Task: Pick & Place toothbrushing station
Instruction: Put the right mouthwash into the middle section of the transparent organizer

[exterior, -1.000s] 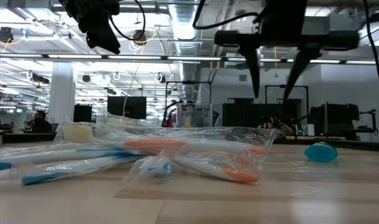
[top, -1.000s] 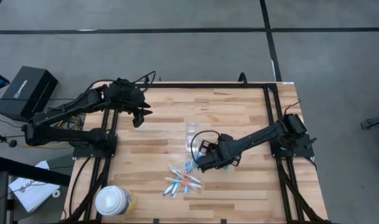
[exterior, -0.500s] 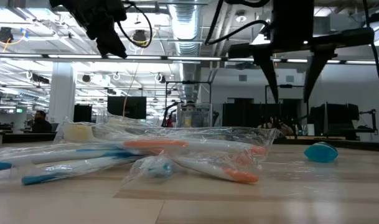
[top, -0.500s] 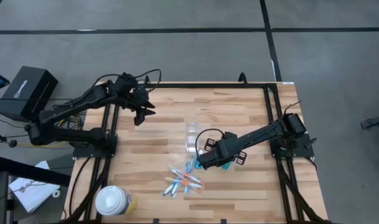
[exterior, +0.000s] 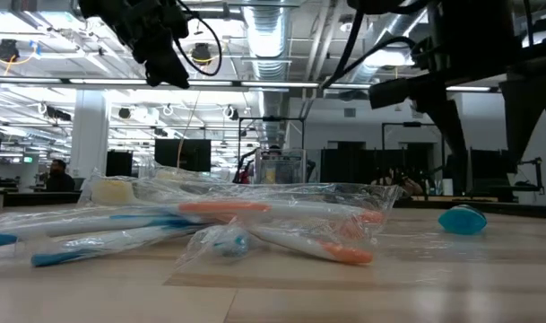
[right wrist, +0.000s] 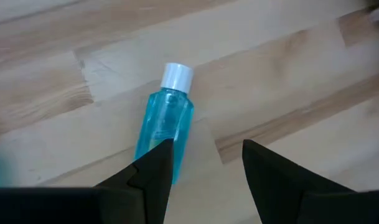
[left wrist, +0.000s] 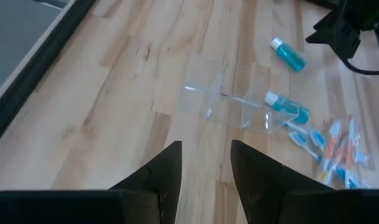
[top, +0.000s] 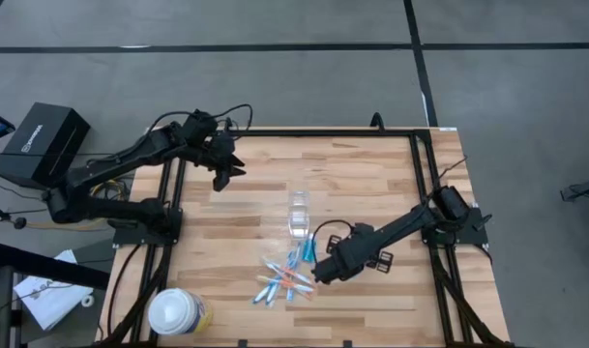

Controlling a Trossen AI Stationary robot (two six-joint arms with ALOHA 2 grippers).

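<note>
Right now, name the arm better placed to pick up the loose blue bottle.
Right. The right gripper hangs open directly over the blue bottle, while the left gripper sits far off near the table's back-left edge.

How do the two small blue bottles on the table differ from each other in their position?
The first blue bottle lies alone on bare wood, and the right gripper hangs open over it. The second blue bottle rests against the fallen clear cup, closer to the toothbrushes, with no gripper over it. Both lie on their sides and have white caps.
</note>
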